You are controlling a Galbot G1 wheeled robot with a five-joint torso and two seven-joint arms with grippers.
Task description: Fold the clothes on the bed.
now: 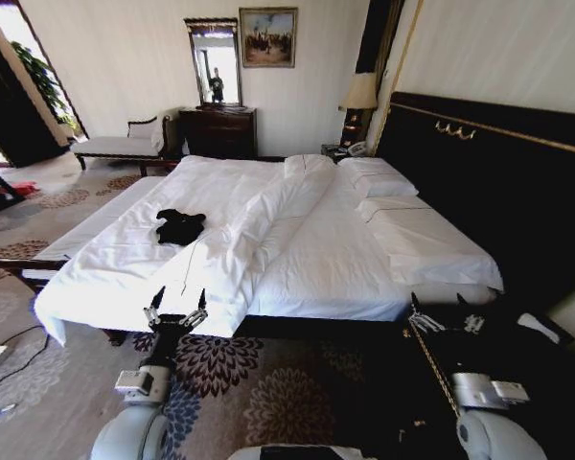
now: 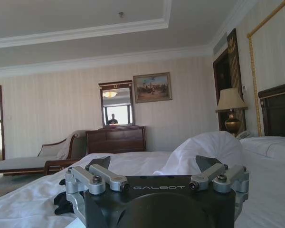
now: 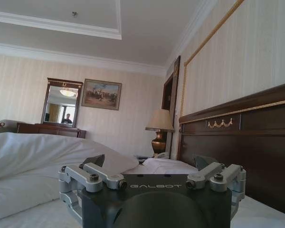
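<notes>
Left gripper (image 1: pixel 176 305) hangs spread wide at the bed's (image 1: pixel 297 259) near edge.
Arm reaches forward, the crumpled black T-shirt (image 1: pixel 180 226) well beyond it on the sheets; right gripper (image 1: pixel 439 309), fingers parted, sits near the headboard (image 1: pixel 498 182).

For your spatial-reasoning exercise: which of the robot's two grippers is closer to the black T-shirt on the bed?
The left gripper, open at the bed's near edge, below the T-shirt; the right gripper sits open toward the headboard side.
</notes>
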